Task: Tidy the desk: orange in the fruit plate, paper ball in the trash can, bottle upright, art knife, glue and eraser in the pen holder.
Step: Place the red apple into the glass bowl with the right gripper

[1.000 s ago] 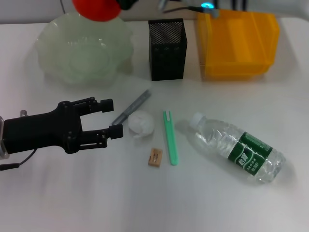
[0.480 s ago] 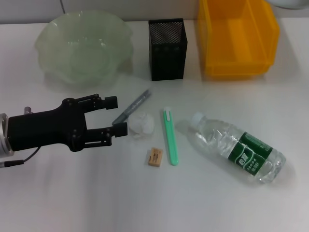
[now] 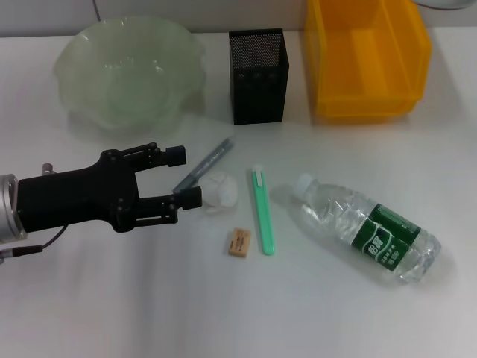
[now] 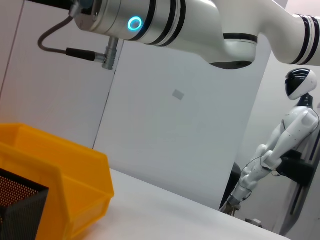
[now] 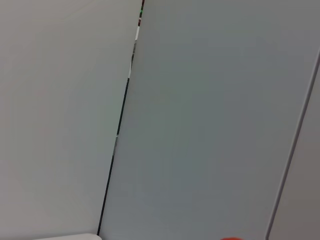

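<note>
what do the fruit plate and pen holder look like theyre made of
Fruit plate: pale green translucent glass or plastic, glossy, with a wavy rim; which one is unclear. Pen holder: black metal mesh by its look, matte, with fine perforations across its walls.

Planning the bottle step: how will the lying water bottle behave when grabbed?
The water bottle lies on its side, so a nudge would probably roll it. It looks nearly empty, thus likely light. Its thin clear wall may dent or slip under squeeze.
</note>
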You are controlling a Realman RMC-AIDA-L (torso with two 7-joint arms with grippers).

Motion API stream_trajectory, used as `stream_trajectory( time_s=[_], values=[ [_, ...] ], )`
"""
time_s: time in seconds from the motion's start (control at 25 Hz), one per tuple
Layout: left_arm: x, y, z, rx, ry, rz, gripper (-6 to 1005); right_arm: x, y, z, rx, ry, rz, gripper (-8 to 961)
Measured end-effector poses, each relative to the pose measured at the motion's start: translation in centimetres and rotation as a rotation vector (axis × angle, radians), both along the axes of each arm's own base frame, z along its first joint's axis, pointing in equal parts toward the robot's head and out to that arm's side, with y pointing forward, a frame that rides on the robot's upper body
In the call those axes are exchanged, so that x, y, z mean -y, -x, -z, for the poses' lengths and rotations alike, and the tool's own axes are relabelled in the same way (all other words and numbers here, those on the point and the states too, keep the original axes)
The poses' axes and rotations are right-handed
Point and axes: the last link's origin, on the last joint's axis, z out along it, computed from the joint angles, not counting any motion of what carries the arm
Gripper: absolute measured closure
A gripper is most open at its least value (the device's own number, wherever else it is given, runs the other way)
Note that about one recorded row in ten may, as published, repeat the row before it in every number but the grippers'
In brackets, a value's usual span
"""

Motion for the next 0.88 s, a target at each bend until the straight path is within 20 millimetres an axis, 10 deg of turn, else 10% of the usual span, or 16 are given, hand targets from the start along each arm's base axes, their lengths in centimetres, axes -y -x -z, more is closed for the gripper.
stream_trajectory(
  time_s=[0.88],
  values=[
    [0.19, -0.39, 0.71, 0.014, -0.001, 0.009, 191, -0.07, -0.02, -0.33, -0.001, -0.023, -0.023, 895]
  ],
)
